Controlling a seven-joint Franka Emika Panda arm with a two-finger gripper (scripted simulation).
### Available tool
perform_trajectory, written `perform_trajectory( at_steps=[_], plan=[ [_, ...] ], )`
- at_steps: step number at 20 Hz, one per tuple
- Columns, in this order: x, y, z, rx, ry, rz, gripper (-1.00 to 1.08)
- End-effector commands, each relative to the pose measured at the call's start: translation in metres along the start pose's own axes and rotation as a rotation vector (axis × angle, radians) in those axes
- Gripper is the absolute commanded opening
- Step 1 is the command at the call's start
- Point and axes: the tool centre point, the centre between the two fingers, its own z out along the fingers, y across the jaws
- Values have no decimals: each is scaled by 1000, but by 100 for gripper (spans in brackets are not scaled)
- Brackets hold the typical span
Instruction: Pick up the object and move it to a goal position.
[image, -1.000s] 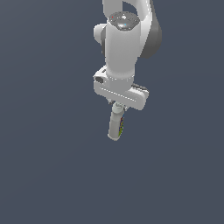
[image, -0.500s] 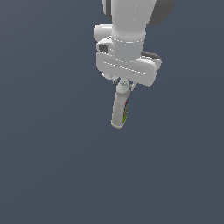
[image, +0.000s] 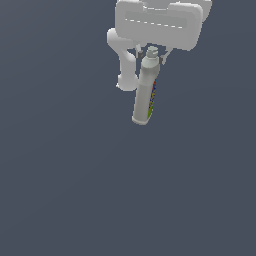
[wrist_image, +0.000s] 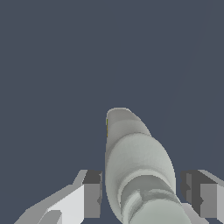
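The object is a slim off-white bottle (image: 144, 95) with a narrower round cap and a multicoloured label strip down one side. It hangs in the air, cap up and slightly tilted, below the white hand of the arm near the upper edge of the exterior view. My gripper (image: 151, 54) is shut on the bottle at its cap end. In the wrist view the bottle (wrist_image: 135, 162) runs away from the camera between the two fingers (wrist_image: 92, 192), with my gripper (wrist_image: 146, 199) closed around its near end. The bottle's far end touches nothing.
A plain dark grey surface (image: 75, 190) fills the rest of both views. The arm's white links (image: 125, 60) show behind the bottle in the exterior view. No goal marker shows.
The hand and the held bottle have risen and come closer to the exterior camera, moving slightly to its right. The grip on the bottle has held.
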Motion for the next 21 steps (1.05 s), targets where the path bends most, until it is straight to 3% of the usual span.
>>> perform_trajectory(
  at_steps=[1, 11, 21],
  plan=[
    [-8, -1, -29, 6, 9, 0, -100],
    [-26, -4, -83, 6, 8, 0, -100],
    [-27, -5, -89, 7, 7, 0, -100]
  ],
)
